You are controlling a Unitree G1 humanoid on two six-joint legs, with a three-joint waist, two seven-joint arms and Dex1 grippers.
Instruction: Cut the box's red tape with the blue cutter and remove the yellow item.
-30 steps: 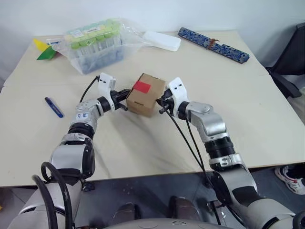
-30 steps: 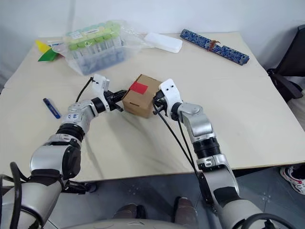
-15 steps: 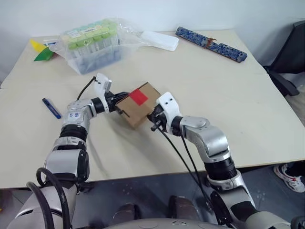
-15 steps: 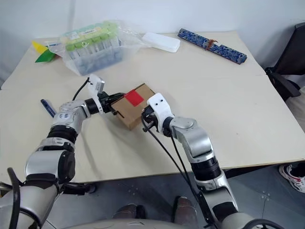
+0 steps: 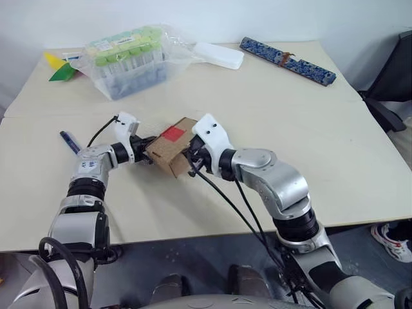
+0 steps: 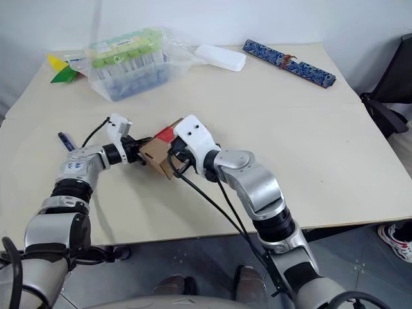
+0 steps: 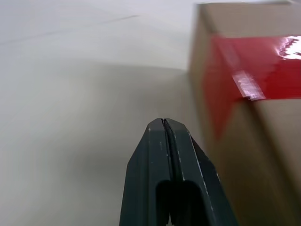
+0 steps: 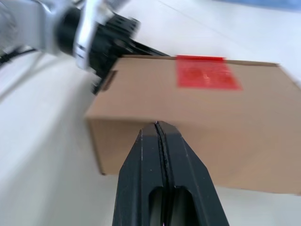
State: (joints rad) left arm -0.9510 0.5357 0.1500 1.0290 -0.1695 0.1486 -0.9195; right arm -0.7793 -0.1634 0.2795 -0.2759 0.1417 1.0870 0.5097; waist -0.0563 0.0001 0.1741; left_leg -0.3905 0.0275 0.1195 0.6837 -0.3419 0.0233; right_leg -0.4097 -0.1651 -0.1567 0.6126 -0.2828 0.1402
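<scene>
Presently box [image 5: 170, 146] mid-surface, tape [image 5: 172, 133] uppermost, pressed between both claws, left claw [image 5: 145, 156] and right claw [image 5: 188, 159] each closed tight, holding nothing. Cutter [image 5: 69, 141] lies left of box. Box looks light, stiff, slide-prone; brace sides.

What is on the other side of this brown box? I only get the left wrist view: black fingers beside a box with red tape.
Observer: The right hand, shut, meets the box on the side opposite the shut left hand.
Operator: Where is the cutter?
Observer: The blue cutter lies on the table, just left of the left arm, untouched.
Operator: Anything else there?
Observer: A clear bag of green-capped tubes at the far left, and a blue patterned bar at the far right.
</scene>
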